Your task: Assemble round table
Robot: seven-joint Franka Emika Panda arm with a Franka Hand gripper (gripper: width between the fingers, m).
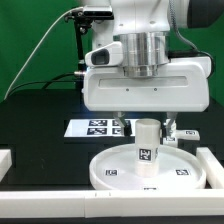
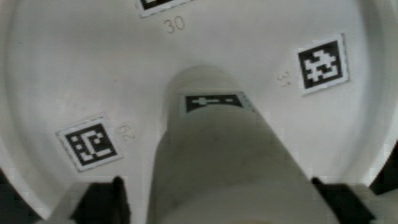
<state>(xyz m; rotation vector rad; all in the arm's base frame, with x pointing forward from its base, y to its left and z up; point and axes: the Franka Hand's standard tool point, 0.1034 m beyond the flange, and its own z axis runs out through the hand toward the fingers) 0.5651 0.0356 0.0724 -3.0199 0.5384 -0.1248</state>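
Straddled the upright cylinder leg point(image 1: 147, 138) on the rimmed disc point(image 1: 120, 160), jaws apart; likely needed a centred squeeze to avoid tipping.

Robotics lab rig, not lived-in room. Green backdrop point(image 1: 20, 30) hanging behind matte black worktop point(image 1: 40, 130). White robot arm point(image 1: 145, 45) looming over work area, thin cable point(image 1: 36, 50) trailing across backdrop. Marker board point(image 1: 95, 127) lying flat on worktop, showing black-and-white square tags. White border rails point(image 1: 40, 195) fencing off work zone. Same kind of tags point(image 2: 89, 143) sitting on white plastic disc point(image 1: 180, 178) and leg point(image 1: 147, 140), pointing to camera tracking.
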